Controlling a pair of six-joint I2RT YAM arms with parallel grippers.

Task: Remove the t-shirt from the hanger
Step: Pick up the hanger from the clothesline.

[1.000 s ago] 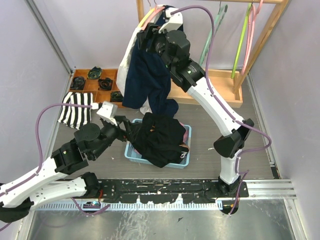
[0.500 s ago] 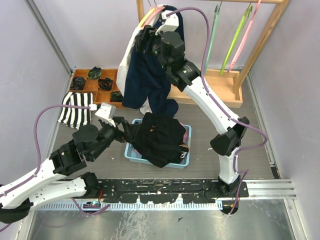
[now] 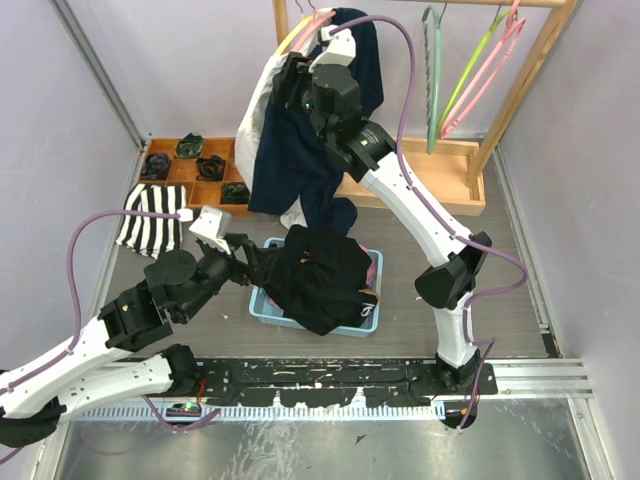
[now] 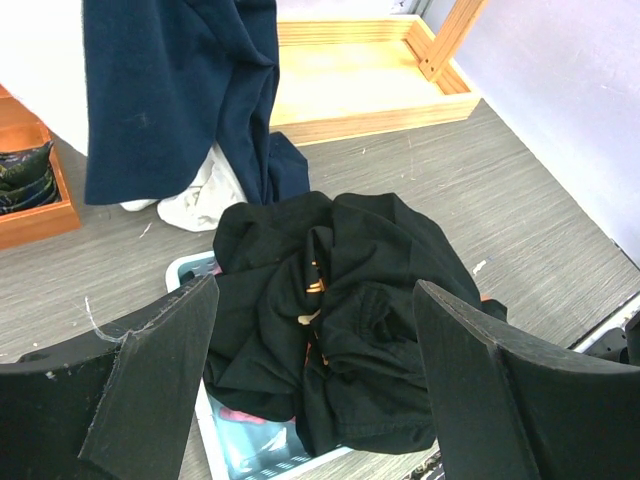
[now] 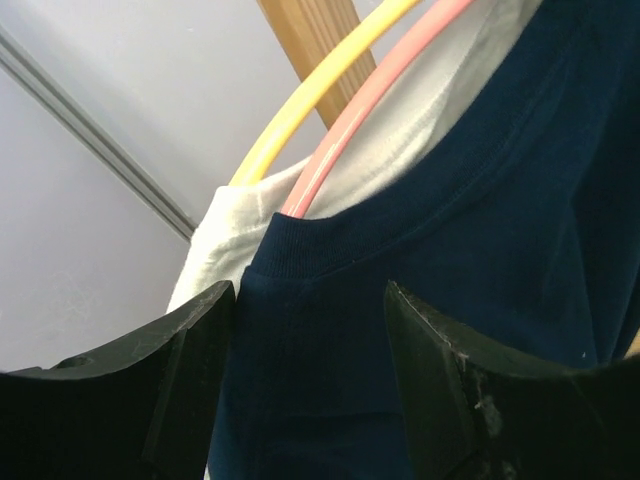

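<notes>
A navy t-shirt [image 3: 300, 160] hangs from a pink hanger [image 3: 310, 25] at the rack's left end, beside a white garment [image 3: 255, 120]. My right gripper [image 3: 290, 85] is raised against the shirt's shoulder. In the right wrist view the gripper [image 5: 310, 300] is open, with the navy fabric [image 5: 480, 200] just under the ribbed collar between its fingers. The pink hanger [image 5: 350, 130] runs into that collar, next to a yellow hanger [image 5: 320, 95]. My left gripper [image 3: 255, 262] stays low and open [image 4: 315, 300] over a heap of black clothes [image 4: 350, 300], holding nothing.
The black heap [image 3: 320, 275] fills a light blue basket [image 3: 262, 305]. A striped cloth [image 3: 150, 215] lies at the left. A wooden tray of dark items [image 3: 195, 165] sits behind it. Green and pink hangers [image 3: 432, 70] dangle from the rail over the rack's base [image 3: 440, 170].
My right arm has edged left and down along the navy shirt. The bare hangers on the rail have swung. The left arm has stayed put.
</notes>
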